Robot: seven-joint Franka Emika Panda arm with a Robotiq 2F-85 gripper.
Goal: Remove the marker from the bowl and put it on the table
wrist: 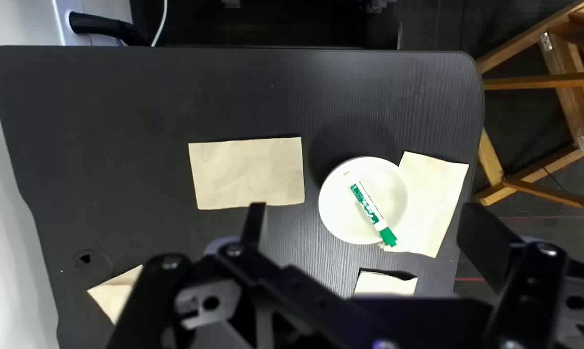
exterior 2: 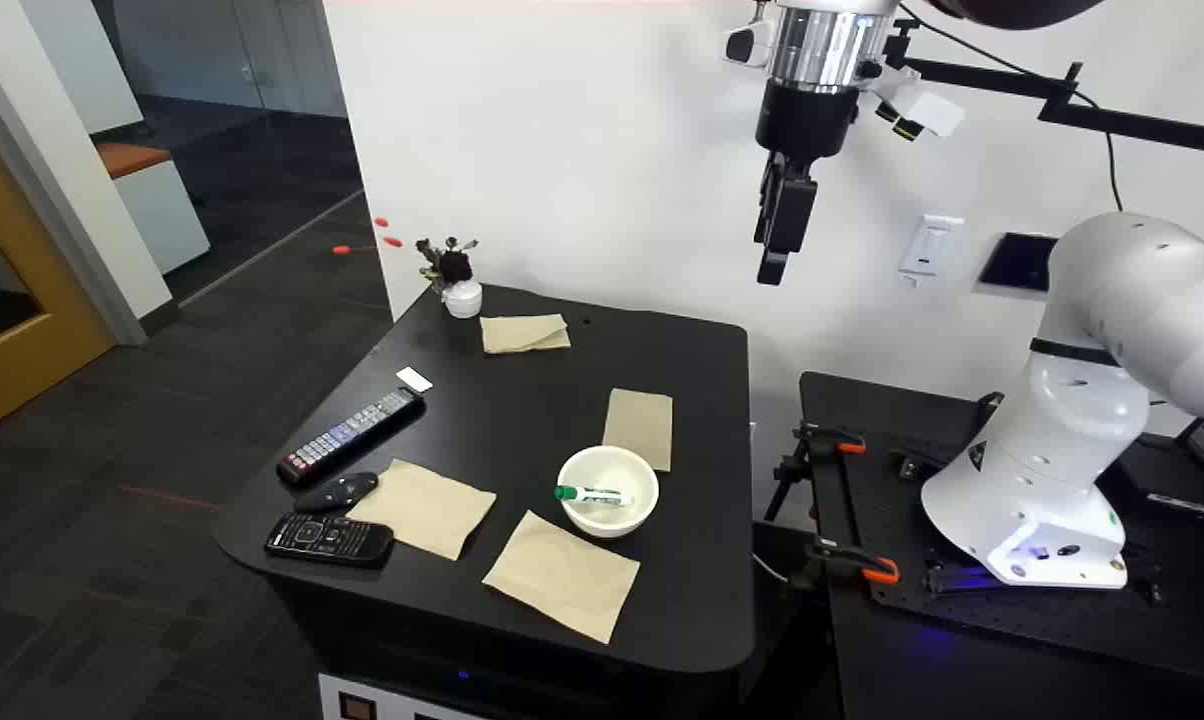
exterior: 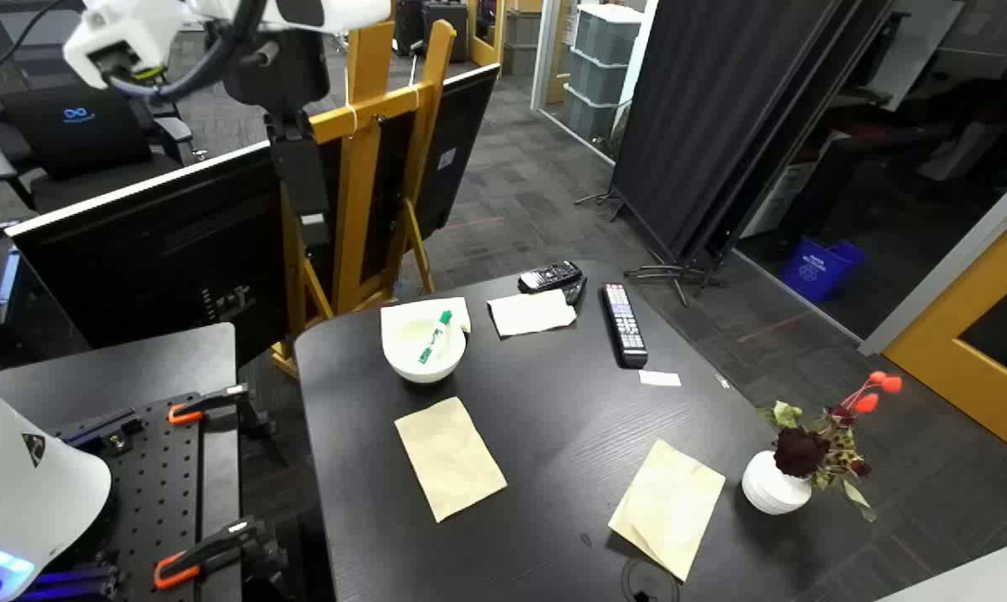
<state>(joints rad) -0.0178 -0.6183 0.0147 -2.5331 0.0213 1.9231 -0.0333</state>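
The marker (wrist: 373, 213), white with green print and a green cap, lies tilted in the white bowl (wrist: 335, 208). Its cap end leans over the rim. In both exterior views the marker (exterior: 435, 336) (exterior 2: 594, 495) sits in the bowl (exterior: 420, 369) (exterior 2: 617, 463) on the black table (exterior: 554, 401) (exterior 2: 522, 420). The table (wrist: 127, 111) fills much of the wrist view. My gripper (wrist: 364, 213) is open and empty; its fingers frame the bowl from high above. In the exterior views the gripper (exterior: 313, 234) (exterior 2: 772, 268) is well above table height, away from the bowl.
Several brown paper sheets (exterior: 452, 458) (exterior 2: 560, 575) lie on the table, one beside the bowl. Several remotes (exterior: 625, 326) (exterior 2: 352, 435), a white card (exterior: 659, 379) and a white vase with flowers (exterior: 775, 483) also stand or lie there. A wooden easel (exterior: 370, 167) is behind the table.
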